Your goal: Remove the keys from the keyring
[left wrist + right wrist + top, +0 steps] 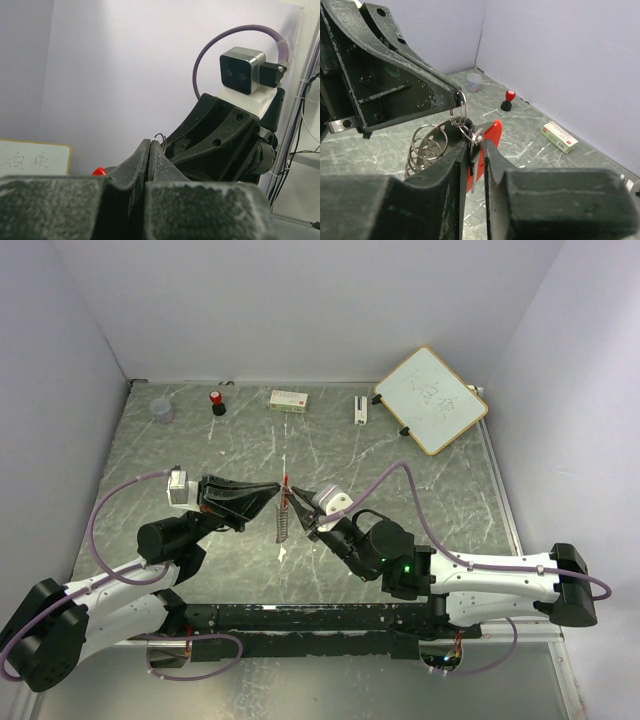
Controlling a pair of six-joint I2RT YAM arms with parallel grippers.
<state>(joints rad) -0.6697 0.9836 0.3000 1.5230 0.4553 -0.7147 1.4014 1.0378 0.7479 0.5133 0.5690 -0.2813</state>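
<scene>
My left gripper (277, 488) (150, 142) is shut on the thin wire keyring (285, 487) (161, 135) (459, 107), holding it above the middle of the table. From the ring hang the silver keys (283, 526) (434, 136), a stack of several spare rings (422, 150) and a red tag (493, 132). My right gripper (298, 503) (476, 142) meets the bunch from the right. Its jaws stand narrowly apart, pinched on a thin silver key blade just below the ring. The lower part of the bunch hangs in view beside my right fingers (445, 170).
Along the back wall stand a clear cup (161, 410) (473, 82), a red-capped black bottle (217, 402) (509, 100), a white and green box (288, 399) (560, 136) and a small white item (360, 408). A whiteboard (431, 398) (30, 159) lies at the back right.
</scene>
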